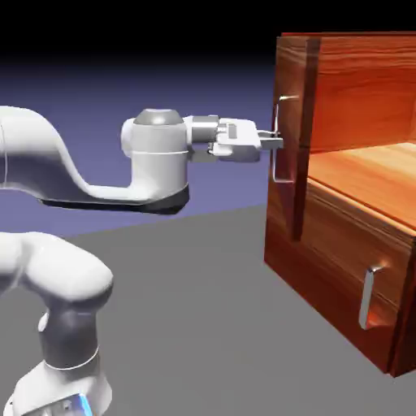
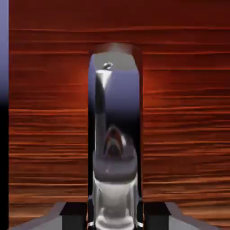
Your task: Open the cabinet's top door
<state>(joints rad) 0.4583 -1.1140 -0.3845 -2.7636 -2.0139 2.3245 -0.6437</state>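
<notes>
While the white arm reaches level toward the cabinet [image 1: 349,203], its end effector [image 1: 276,143] is pinched on the silver bar handle [image 1: 279,138] of the top door [image 1: 292,130]. That door stands closed at the cabinet front, beside the lit wooden inside. In the hand view the handle [image 2: 114,134] fills the middle against reddish wood grain. A lower panel [image 1: 341,276] with its own handle [image 1: 370,296] stays flush. The cabinet sits toward the grey worktop's [image 1: 187,325] right edge.

The top door [image 1: 291,130] is still closed, its handle held by the gripper [image 1: 276,143]. Open table [image 1: 187,309] is lying free below the arm.
</notes>
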